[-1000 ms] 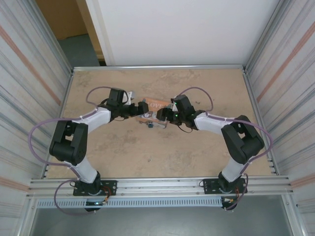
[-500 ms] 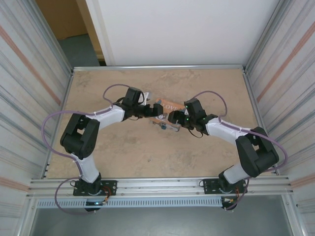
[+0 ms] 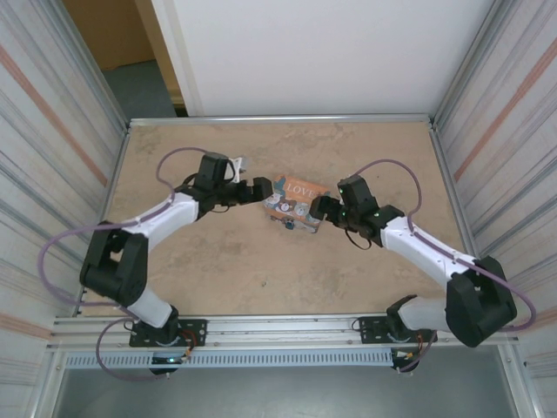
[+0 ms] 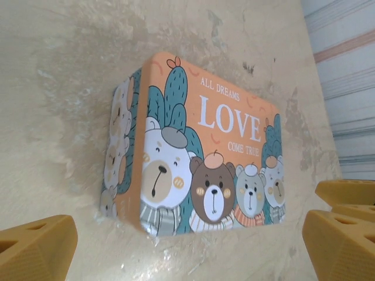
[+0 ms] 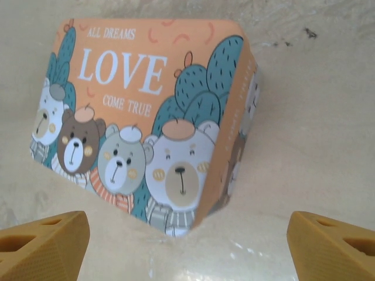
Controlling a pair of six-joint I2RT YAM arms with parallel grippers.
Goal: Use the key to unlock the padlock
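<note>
No padlock lies on the table just in front of the orange "LOVE" bear tin [image 3: 296, 197]. The key is too small to make out and I cannot place it. My left gripper [image 3: 262, 189] stands open just left of the tin [image 4: 199, 158], with its yellow fingers [image 4: 36, 249] low at both sides and nothing between them. My right gripper [image 3: 315, 208] stands open just right of the tin [image 5: 146, 117], with its fingers [image 5: 42, 246] wide apart and nothing between them. The grippers [image 4: 187, 254] [image 5: 187, 252] hover over bare table.
The tan tabletop [image 3: 218, 270] is walled by ribbed metal panels at left and right, and an aluminium rail [image 3: 278, 326] runs along the near edge. Bare table lies in front of and behind the tin.
Both grippers have drawn back from the tin, left to the left and right to the right, so the tin lies uncovered between them. The right jaws have spread wider.
</note>
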